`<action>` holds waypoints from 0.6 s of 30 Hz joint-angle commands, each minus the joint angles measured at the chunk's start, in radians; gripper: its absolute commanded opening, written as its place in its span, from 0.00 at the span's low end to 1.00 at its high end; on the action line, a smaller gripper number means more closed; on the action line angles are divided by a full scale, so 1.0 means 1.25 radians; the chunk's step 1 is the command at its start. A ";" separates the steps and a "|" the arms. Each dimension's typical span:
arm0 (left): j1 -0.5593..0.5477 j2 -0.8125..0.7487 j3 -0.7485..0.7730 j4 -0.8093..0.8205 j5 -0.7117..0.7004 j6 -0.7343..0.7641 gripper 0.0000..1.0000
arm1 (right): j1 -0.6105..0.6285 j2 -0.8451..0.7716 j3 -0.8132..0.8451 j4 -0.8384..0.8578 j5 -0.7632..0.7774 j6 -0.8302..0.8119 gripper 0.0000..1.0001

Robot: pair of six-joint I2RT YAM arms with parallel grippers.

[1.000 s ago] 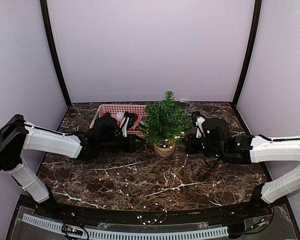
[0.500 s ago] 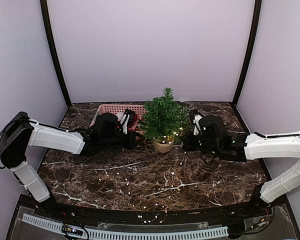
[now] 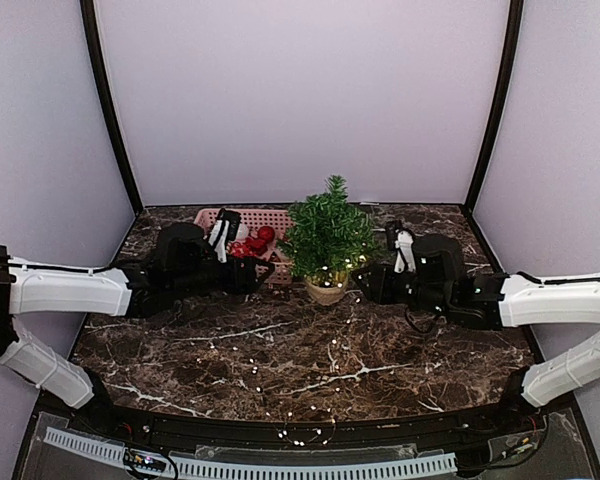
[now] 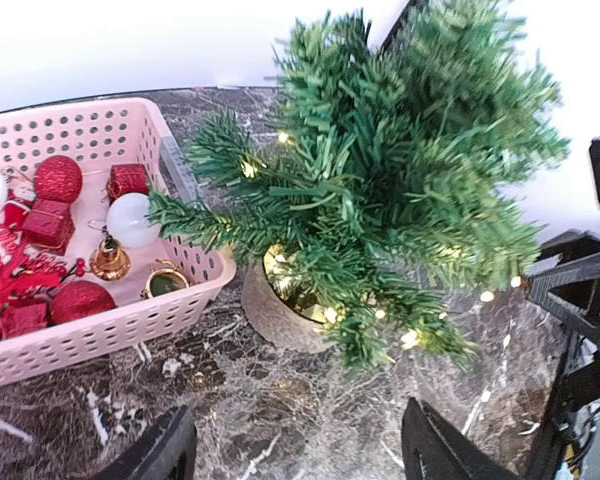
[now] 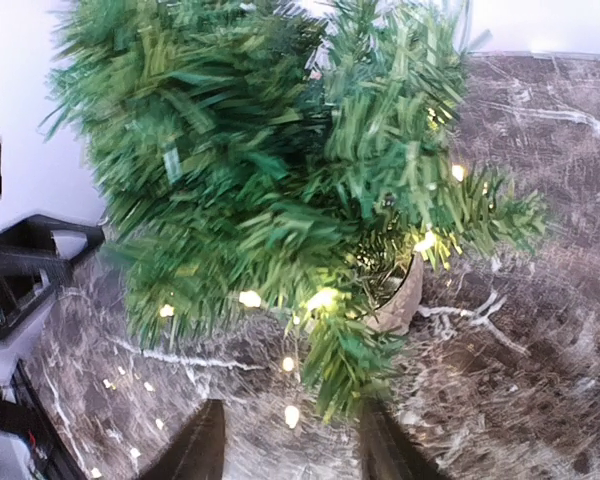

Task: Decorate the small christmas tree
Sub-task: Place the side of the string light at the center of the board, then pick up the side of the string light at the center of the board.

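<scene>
Overhead, the small christmas tree (image 3: 327, 235) stands mid-table, with the pink basket (image 3: 260, 215) just beside it on the left. From the left wrist, the left gripper (image 4: 295, 440) gapes open before the tan pot (image 4: 275, 315). From the right wrist, the right gripper (image 5: 290, 440), fingers parted and empty, faces branches carrying small lights (image 5: 250, 298).

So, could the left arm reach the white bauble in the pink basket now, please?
Probably yes: the open left gripper sits close by the pink basket, and the white bauble lies uncovered inside.
</scene>
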 commanded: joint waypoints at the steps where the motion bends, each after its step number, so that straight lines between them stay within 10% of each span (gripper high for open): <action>1: -0.002 -0.088 -0.066 -0.031 -0.022 -0.035 0.74 | -0.003 -0.103 -0.066 0.037 -0.036 0.020 0.58; 8: -0.106 -0.116 -0.108 0.009 -0.011 -0.076 0.77 | -0.002 -0.180 -0.219 0.126 -0.142 0.072 0.88; 18: -0.185 -0.044 -0.110 0.124 -0.011 -0.177 0.77 | 0.160 0.049 -0.267 0.340 -0.160 0.170 0.80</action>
